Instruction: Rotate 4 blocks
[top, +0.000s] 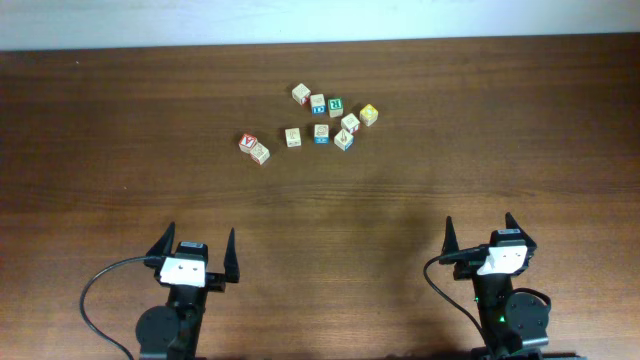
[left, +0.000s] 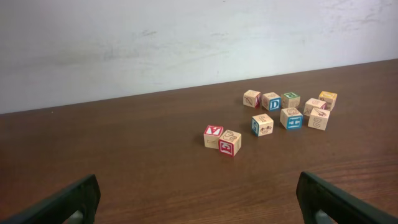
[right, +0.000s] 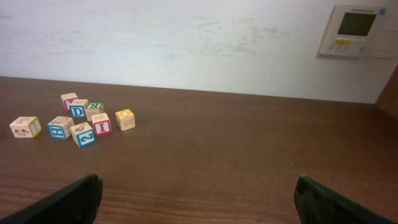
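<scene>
Blocks (top: 321, 131) packed close, narrow gaps between; table (top: 330, 215) open on near side, approach unobstructed.

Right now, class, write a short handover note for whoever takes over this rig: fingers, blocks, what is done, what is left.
Left gripper: fingers open, empty, at the near edge of the table.
Right gripper: also open and empty, at the near edge.
Blocks: loose cluster at the far middle, out of both grippers' touch; a pair sits side by side, apart on its left.
Done: no turn can be told from these views.
Left: rotate four blocks.
</scene>
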